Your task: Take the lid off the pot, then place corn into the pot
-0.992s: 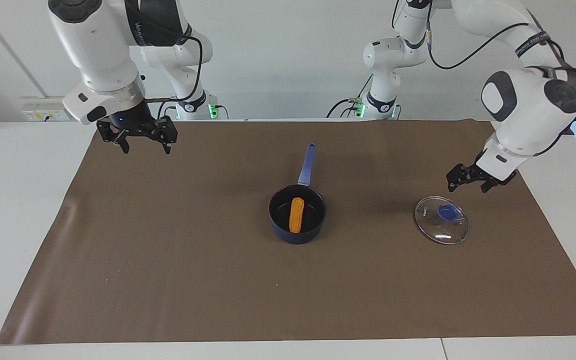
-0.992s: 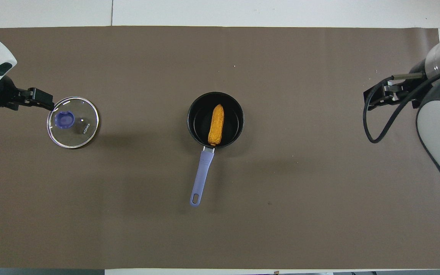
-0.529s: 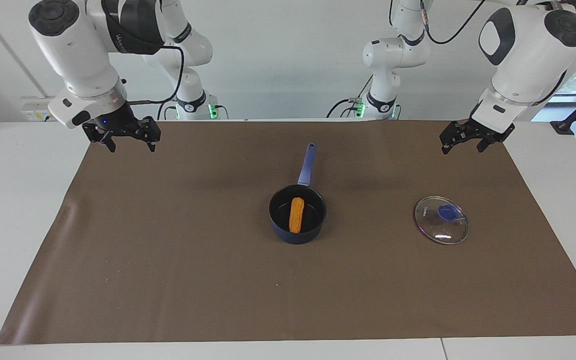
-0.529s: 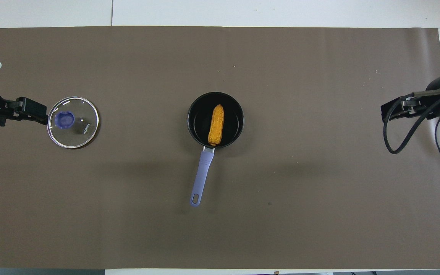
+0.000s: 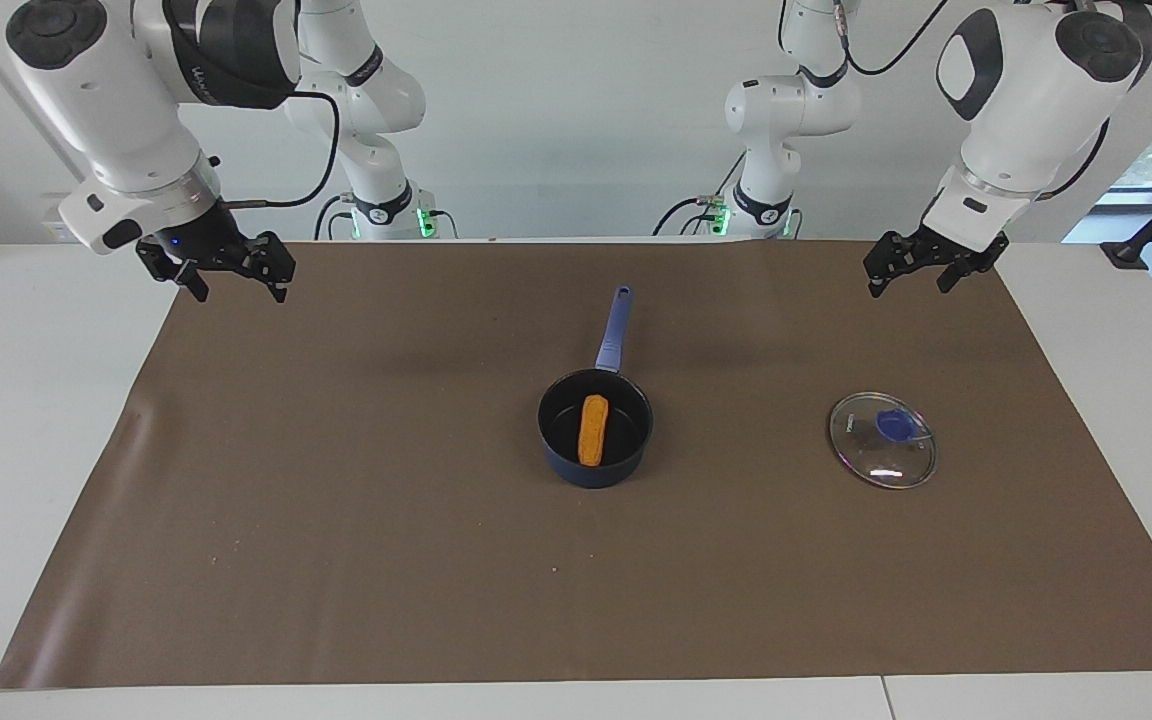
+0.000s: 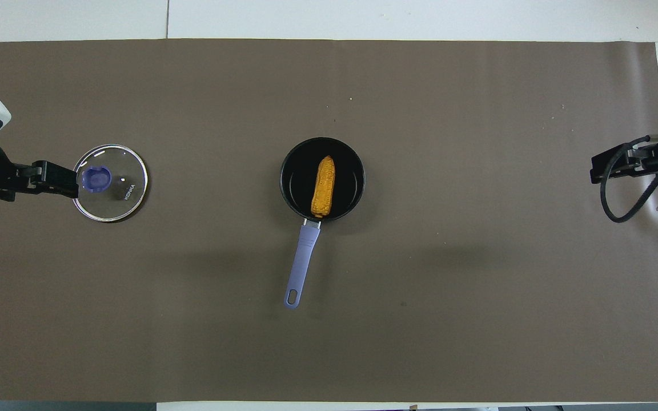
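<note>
At the middle of the brown mat [image 5: 336, 500] on the counter [image 5: 26, 400] sits the pot [image 5: 595, 428], upright, its dark bowl open, no cover on it. Long pale-blue handle [image 5: 613, 328] points straight toward the robots. Landmark for everything below.

Corn [image 5: 593, 430] lies inside the pot, flat on the black bottom, lengthwise in line with the handle, thicker end toward the handle side, tapered end away from it.

Lid [image 5: 882, 439] rests flat on the mat, well apart from the pot, toward the left arm's end of the counter, about level with the pot's bowl. Blue knob [image 5: 894, 427] faces up. Glass clear, metal rim whole around.

Left pincer [image 5: 904, 277] hangs in the air, over the mat, toward the left arm's end from the pot. Fingers spread wide, nothing between them. Clear of the lid; from overhead its tip [image 6: 60, 181] overlaps the lid's rim, but the facing view shows it raised and apart.

Right pincer [image 5: 231, 284] hangs in the air over the mat at the right arm's end, well apart from the pot. Fingers spread wide, holding nothing. From overhead only its dark tip [image 6: 614, 165] and a looped cable [image 6: 620, 214] show.
</note>
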Robot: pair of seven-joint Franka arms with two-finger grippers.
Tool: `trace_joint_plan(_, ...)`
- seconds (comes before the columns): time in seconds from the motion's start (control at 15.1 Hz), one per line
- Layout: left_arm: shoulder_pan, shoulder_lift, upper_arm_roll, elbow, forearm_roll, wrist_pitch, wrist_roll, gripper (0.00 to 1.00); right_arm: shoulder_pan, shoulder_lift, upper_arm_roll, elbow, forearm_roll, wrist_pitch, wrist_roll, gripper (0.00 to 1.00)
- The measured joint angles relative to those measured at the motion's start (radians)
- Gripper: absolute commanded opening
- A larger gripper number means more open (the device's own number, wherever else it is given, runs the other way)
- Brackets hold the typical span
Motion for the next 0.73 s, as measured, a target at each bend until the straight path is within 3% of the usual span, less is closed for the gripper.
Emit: trace_joint_plan(0.73,0.000,0.003,0.006,0.006,-0.023,0.000,-0.001,1.00,0.000,-0.001,-0.024,0.000,0.000,-0.001,-0.059,1.00)
